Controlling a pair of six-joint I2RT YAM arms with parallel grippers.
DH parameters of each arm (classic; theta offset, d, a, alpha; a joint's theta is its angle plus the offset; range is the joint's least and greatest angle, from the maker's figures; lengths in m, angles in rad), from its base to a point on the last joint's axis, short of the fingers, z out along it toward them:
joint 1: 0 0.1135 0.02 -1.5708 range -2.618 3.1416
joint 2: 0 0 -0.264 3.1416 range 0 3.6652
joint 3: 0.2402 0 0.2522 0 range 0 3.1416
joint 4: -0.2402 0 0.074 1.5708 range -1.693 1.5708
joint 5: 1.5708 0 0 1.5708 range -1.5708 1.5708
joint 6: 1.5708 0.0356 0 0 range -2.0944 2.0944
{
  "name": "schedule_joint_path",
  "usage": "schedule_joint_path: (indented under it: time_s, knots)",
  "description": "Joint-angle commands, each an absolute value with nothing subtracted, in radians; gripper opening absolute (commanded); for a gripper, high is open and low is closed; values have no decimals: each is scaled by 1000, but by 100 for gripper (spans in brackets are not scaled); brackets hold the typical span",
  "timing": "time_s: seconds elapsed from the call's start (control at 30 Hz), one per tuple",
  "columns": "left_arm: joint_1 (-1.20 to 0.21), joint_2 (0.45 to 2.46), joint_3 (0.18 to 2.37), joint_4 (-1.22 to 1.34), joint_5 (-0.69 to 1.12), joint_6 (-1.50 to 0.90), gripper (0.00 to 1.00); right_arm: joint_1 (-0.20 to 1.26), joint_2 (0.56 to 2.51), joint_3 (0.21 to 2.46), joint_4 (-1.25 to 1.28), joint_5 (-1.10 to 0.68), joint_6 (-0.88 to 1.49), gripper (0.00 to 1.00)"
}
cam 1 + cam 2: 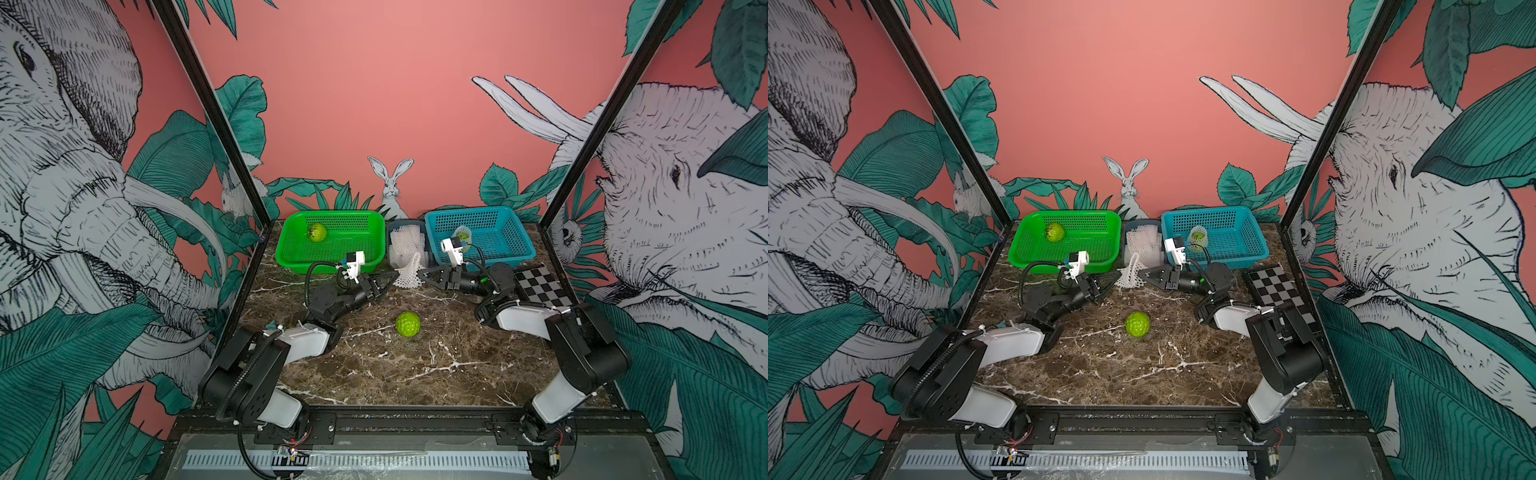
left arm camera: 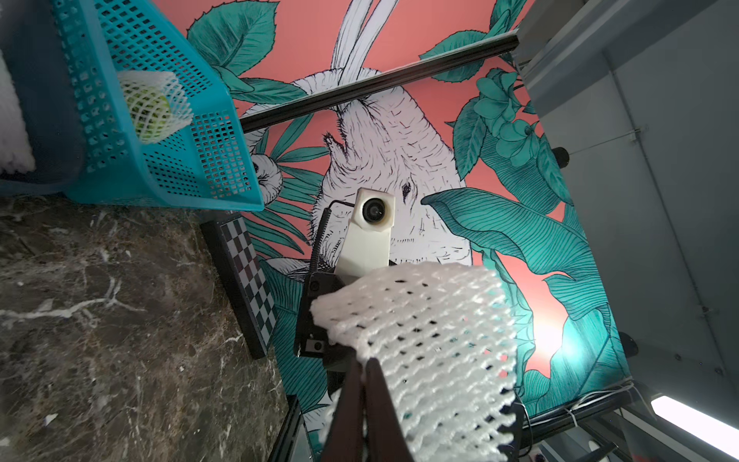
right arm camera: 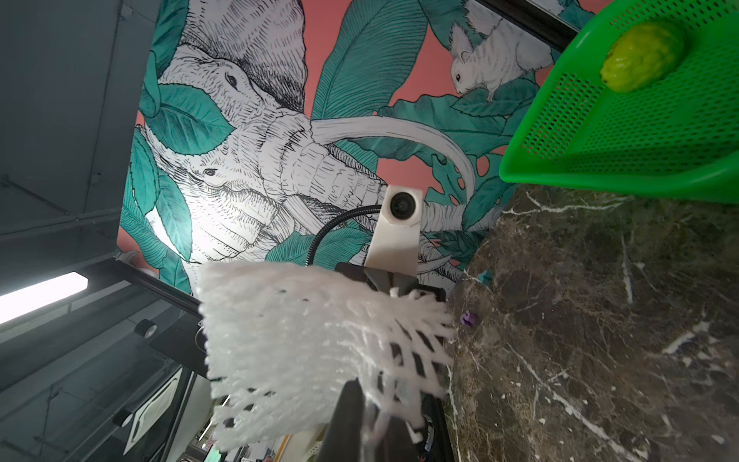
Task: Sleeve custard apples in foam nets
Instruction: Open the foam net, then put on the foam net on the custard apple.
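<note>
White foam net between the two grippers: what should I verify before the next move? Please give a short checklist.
1. Left gripper shut on the white foam mesh net: ok.
2. Right gripper shut on the same net, at the opposite side: ok.
3. Net mouth opened wide enough for a fruit: cannot tell.
4. Bare bumpy yellow-green custard apple lies free on the brown marble table: ok.
5. Blue perforated plastic basket has room beside its one sleeved fruit: ok.
</note>
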State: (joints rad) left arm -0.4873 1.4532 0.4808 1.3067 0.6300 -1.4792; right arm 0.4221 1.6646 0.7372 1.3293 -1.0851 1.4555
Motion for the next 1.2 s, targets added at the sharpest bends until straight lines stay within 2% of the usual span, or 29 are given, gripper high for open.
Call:
schedule_joint_path:
  time_s: [0.0,0.43,0.77,1.17]
  knots:
    - [-482,1406,446,1265,634,-1425,3,416,1680,711,1372,-1097,1449,10]
    - [-483,1431,375,1109,648,-1326,4,405,1701,629,1277,-1083,1339,8]
    - [-483,1519,345,1152,659,-1312,5,405,1702,594,1067,-1085,1148,8]
    - [-502,1667,331,1244,664,-1329,6,405,1788,563,1078,-1077,1107,8]
